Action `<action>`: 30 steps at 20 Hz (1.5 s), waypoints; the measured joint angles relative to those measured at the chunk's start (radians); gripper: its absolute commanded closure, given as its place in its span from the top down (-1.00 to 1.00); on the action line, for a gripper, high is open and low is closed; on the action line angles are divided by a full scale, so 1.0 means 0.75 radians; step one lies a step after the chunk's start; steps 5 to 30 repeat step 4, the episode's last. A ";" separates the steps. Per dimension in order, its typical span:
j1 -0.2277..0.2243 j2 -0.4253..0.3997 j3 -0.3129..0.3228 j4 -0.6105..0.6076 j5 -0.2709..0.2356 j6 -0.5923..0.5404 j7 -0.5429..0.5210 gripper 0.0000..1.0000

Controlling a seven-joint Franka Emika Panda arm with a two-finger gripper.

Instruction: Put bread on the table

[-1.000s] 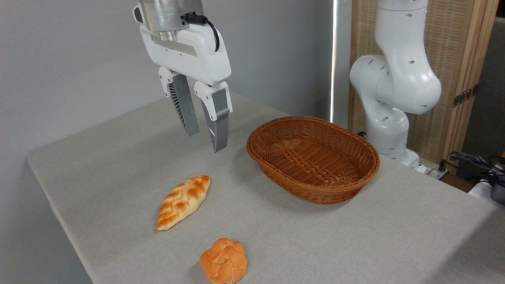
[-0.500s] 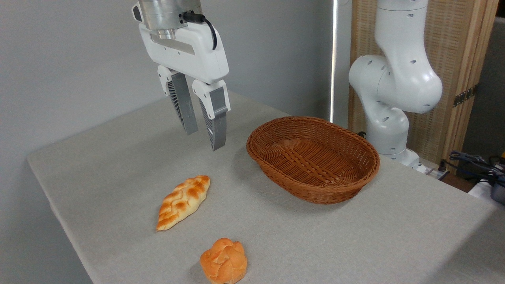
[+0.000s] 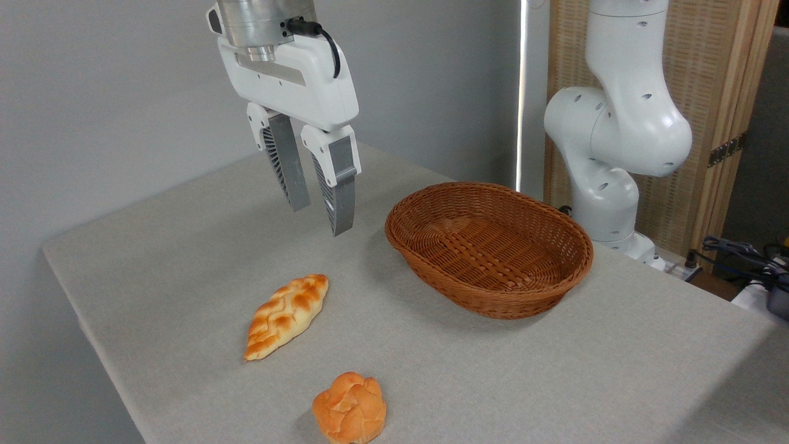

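Observation:
The bread [image 3: 349, 407], a small round golden-orange bun with a knotted top, lies on the grey-beige table [image 3: 185, 246] near its front edge. My gripper [image 3: 320, 219] hangs high above the table's middle, well behind and above the bun. Its grey fingers [image 3: 342, 197] stand slightly apart with nothing between them, so it is open.
A long braided loaf [image 3: 285, 316] lies on the cloth between the gripper and the bun. An oval brown wicker basket [image 3: 490, 246] stands to the right with nothing in it. The arm's white base [image 3: 607, 154] rises behind the basket, with cables [image 3: 739, 253] at far right.
The gripper has held still over the last second. Both breads and the basket stay where they were.

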 measured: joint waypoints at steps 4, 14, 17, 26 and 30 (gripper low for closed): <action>0.004 0.000 0.000 0.000 0.000 0.000 0.000 1.00; 0.004 0.000 0.000 0.000 0.000 0.000 0.000 1.00; 0.004 0.000 0.000 0.000 0.000 0.000 0.000 1.00; 0.004 0.000 0.000 0.000 0.000 0.000 0.000 1.00; 0.004 0.000 0.000 0.000 0.000 0.000 0.000 1.00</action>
